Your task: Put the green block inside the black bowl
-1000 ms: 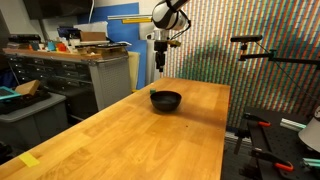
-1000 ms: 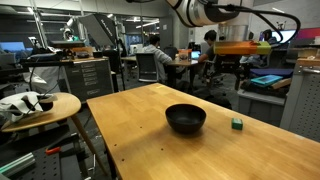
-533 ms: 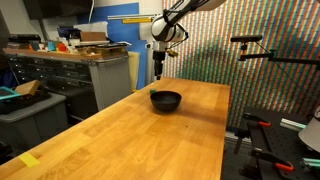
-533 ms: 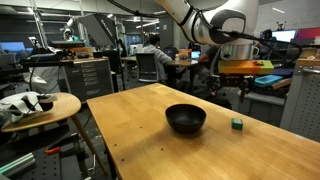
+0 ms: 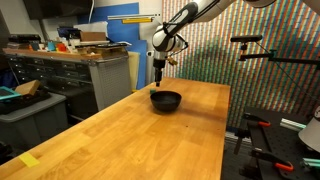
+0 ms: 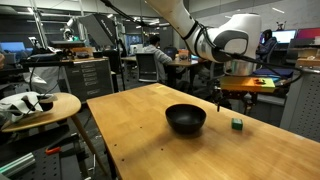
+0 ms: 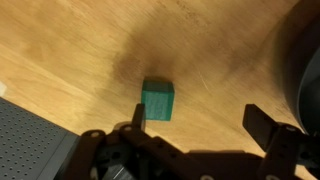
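The green block [image 6: 237, 124] lies on the wooden table [image 6: 150, 140], a short way from the black bowl [image 6: 186, 118]. The bowl also shows in an exterior view [image 5: 166, 100], where I can make out the block. My gripper [image 6: 240, 100] hangs open and empty above the block, not touching it. It shows in an exterior view [image 5: 160, 80] just behind the bowl. In the wrist view the block [image 7: 157, 100] lies close to one finger of the open gripper [image 7: 200, 122], off centre between the jaws.
A dark curved shape [image 7: 305, 60] fills the right edge of the wrist view. A round side table [image 6: 35, 108] stands beside the wooden table. Cabinets [image 5: 95, 75] and a camera stand [image 5: 250, 45] surround it.
The arm has come down from high above the table to just over the green block. The bowl and block have not moved.
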Controlling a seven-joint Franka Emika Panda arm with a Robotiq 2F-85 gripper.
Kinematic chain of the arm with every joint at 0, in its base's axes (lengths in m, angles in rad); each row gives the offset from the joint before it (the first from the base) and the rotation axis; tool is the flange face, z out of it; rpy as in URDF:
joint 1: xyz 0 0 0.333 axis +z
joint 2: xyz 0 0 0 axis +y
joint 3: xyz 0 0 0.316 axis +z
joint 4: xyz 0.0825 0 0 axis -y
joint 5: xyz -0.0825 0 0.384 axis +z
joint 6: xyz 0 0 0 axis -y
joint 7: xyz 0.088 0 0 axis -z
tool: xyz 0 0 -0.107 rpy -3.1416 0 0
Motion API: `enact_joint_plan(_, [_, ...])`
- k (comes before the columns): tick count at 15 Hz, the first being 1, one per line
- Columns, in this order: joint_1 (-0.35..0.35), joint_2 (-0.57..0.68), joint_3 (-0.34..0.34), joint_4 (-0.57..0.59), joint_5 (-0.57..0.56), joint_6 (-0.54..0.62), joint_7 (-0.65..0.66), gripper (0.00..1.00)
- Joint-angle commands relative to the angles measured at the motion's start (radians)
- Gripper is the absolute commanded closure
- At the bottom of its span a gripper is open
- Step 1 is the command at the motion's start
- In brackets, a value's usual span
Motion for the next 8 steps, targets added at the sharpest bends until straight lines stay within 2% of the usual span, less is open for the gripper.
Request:
enact_joint_plan(1, [-0.028, 0.069, 0.033, 0.076, 0.006, 0.028, 0.008, 0.0])
enact_joint_plan(8, [-0.035, 0.157, 0.044, 0.162, -0.003, 0.035, 0.011, 0.0])
